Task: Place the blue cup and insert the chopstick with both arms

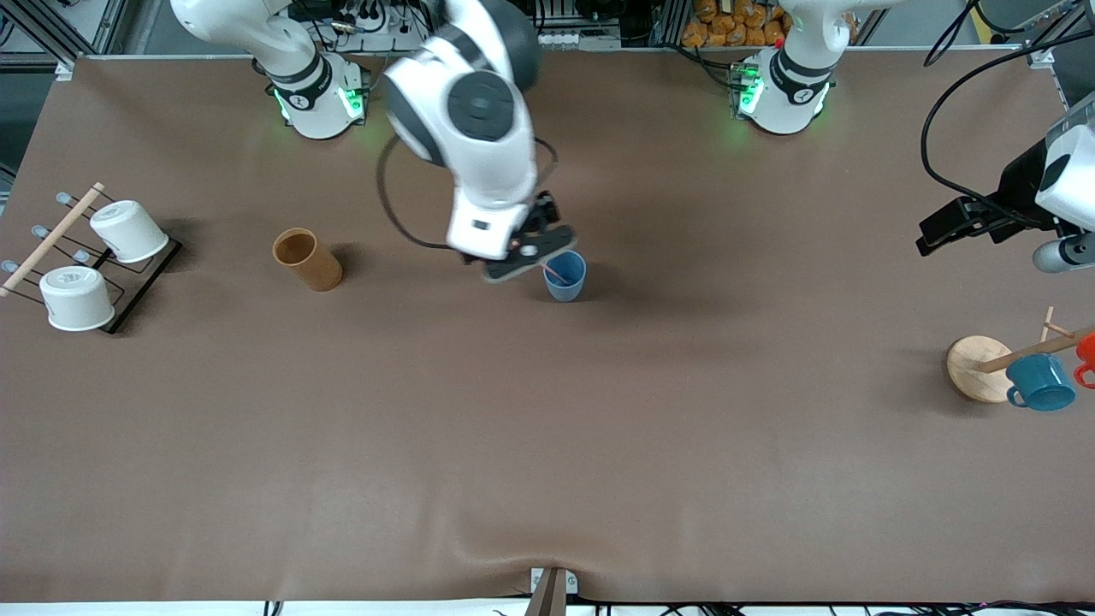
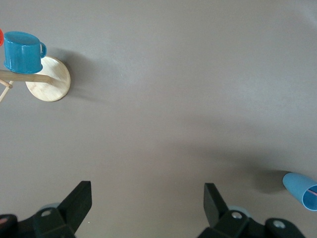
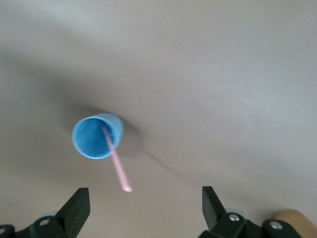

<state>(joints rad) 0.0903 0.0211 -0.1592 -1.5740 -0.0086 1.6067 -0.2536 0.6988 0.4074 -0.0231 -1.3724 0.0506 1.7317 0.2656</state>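
Note:
The blue cup (image 1: 565, 275) stands upright near the table's middle. The pale pink chopstick (image 1: 556, 272) leans inside it, its top end sticking out over the rim. My right gripper (image 1: 537, 248) hangs high above the table, off to the cup's side, toward the right arm's end. In the right wrist view the right gripper (image 3: 144, 193) is open and empty, with the cup (image 3: 94, 136) and the chopstick (image 3: 115, 158) free below it. My left gripper (image 1: 941, 229) waits high at the left arm's end of the table. In the left wrist view it (image 2: 147, 186) is open and empty, and the cup (image 2: 299, 191) shows far off.
A brown paper cup (image 1: 306, 258) stands toward the right arm's end. A wire rack (image 1: 137, 291) there holds two white cups. A wooden mug tree (image 1: 975, 368) with a teal mug (image 1: 1039, 382) and a red mug (image 1: 1086, 355) stands under the left gripper.

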